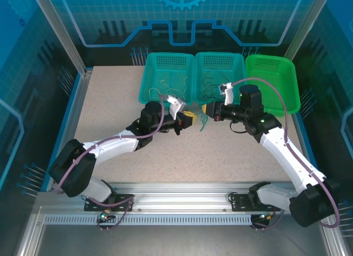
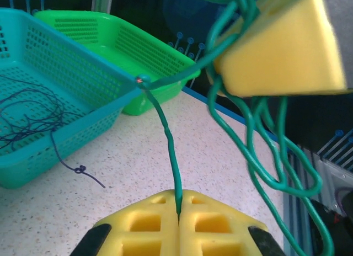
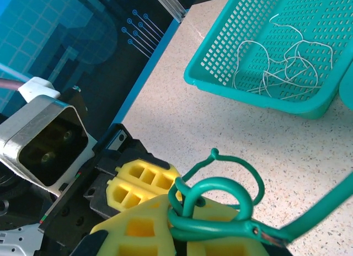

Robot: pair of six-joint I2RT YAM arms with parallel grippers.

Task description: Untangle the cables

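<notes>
A tangle of green cables point(image 1: 203, 122) hangs between my two grippers above the table's middle. My left gripper point(image 1: 189, 120) is shut on a single green strand point(image 2: 170, 151), pinched between its yellow fingertips point(image 2: 212, 220). That strand runs up to the looped bundle point(image 2: 259, 156). My right gripper point(image 1: 208, 111) is shut on the knotted green loops point(image 3: 220, 212), which bulge out above its yellow pads point(image 3: 138, 228). The two grippers sit a few centimetres apart. Whitish cables point(image 3: 281, 57) lie in one teal basket, and dark purple cables point(image 2: 27, 118) in another.
Three baskets line the table's far edge: a teal one point(image 1: 144, 82), a second teal one point(image 1: 220, 54) and a green one point(image 1: 276, 90). One dark strand point(image 2: 83, 170) trails out of the teal basket onto the speckled tabletop point(image 1: 110, 118).
</notes>
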